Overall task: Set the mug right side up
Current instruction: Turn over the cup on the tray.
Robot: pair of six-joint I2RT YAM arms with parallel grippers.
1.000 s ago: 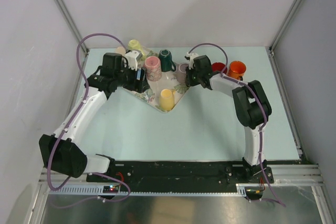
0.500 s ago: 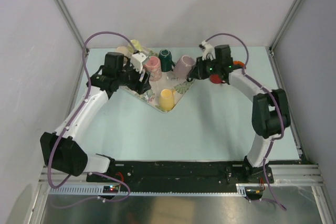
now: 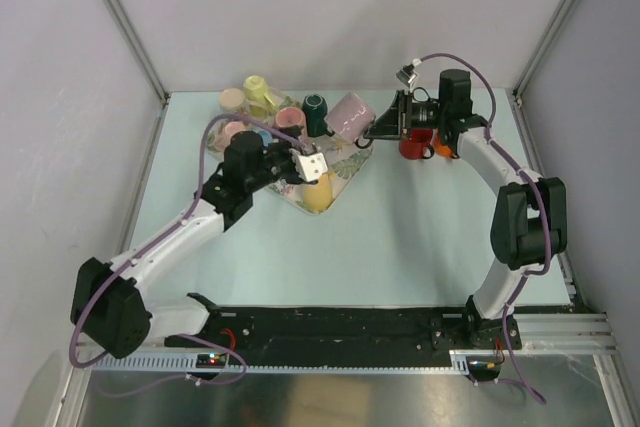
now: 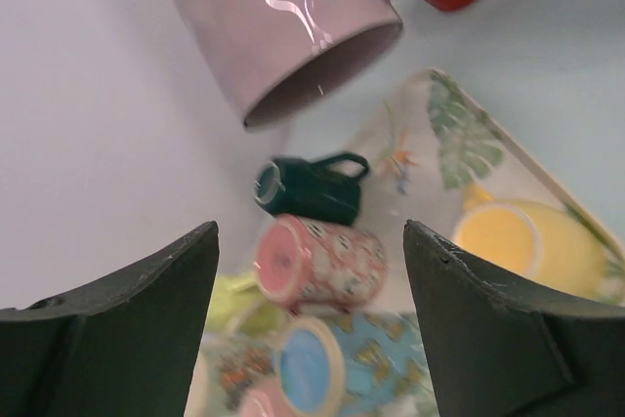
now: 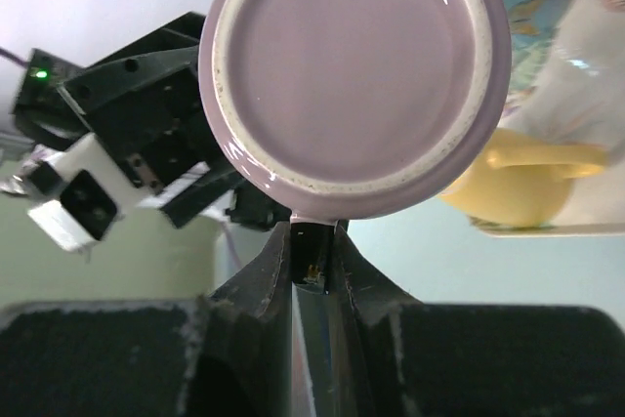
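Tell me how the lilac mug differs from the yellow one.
The lilac mug is gripped at its handle by the right pincer and hangs tilted in the air; the yellow mug rests on the tray, ungripped. In the right wrist view the lilac mug shows its base, the yellow mug its side and handle. Both are glossy mugs, the lilac one with a dark handle.

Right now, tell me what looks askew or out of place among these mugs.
The lilac mug hangs tilted in mid-air near the far corner of the tray, pinched by the right gripper, its mouth angled down and sideways. Beside it, the pink patterned mug appears to stand base up.
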